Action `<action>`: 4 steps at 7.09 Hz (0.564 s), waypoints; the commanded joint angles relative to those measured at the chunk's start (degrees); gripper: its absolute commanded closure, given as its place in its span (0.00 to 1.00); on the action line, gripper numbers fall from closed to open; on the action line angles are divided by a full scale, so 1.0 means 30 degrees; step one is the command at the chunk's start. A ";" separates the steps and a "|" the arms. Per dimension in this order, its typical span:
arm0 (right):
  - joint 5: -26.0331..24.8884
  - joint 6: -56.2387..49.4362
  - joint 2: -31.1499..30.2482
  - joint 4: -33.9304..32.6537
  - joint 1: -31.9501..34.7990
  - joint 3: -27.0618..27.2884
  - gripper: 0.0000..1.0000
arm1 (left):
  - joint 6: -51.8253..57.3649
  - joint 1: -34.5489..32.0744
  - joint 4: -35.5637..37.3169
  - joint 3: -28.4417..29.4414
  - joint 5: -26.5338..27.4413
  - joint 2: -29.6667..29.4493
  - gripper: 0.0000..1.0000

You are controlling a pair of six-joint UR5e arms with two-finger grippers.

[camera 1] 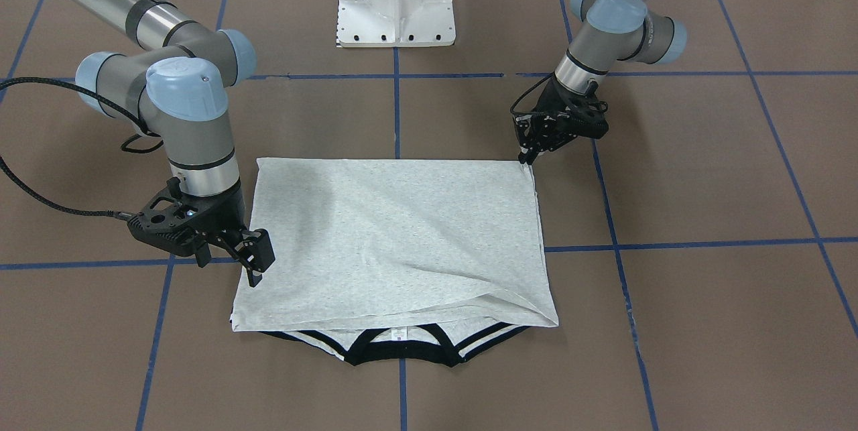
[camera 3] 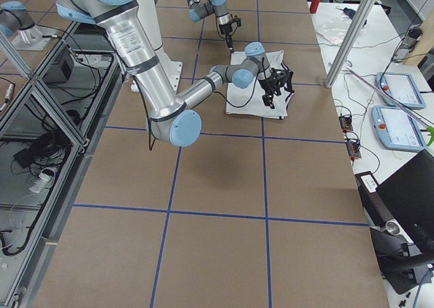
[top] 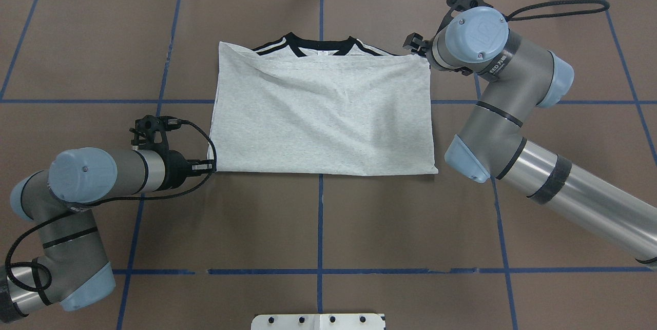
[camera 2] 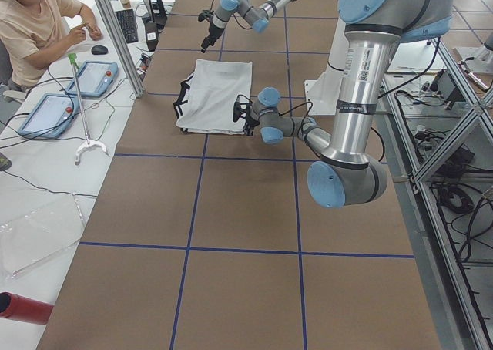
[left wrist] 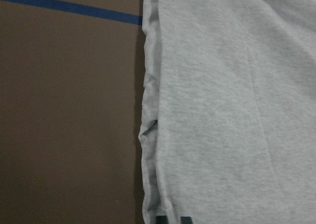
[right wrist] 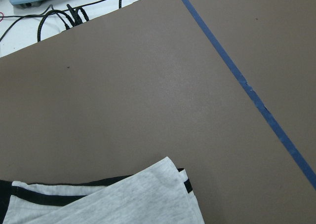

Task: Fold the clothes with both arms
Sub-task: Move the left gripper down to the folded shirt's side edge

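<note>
The left gripper (camera 1: 527,155) sits at the T-shirt (camera 1: 395,236) upper-right corner, the right gripper (camera 1: 257,262) beside its left edge; neither's opening or hold shows clearly. Uneven pulls could skew folded layers.

T-shirt (camera 1: 395,236) is soft, matt heathered knit cloth, and the collar trim (camera 1: 436,355) is plain black fabric. Table (camera 1: 704,169) cover looks like matt brown paper, with smooth blue tape (camera 1: 670,244) lines. Right arm (camera 1: 194,143): shiny brushed metal tube, matt grey joints, smooth plastic-looking caps, braided black cable (camera 1: 67,211).
</note>
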 commanded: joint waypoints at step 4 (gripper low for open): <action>0.0000 -0.0016 -0.0029 0.0000 -0.0030 -0.0029 0.00 | 0.0031 0.0003 0.0029 0.0174 0.0048 0.0011 0.75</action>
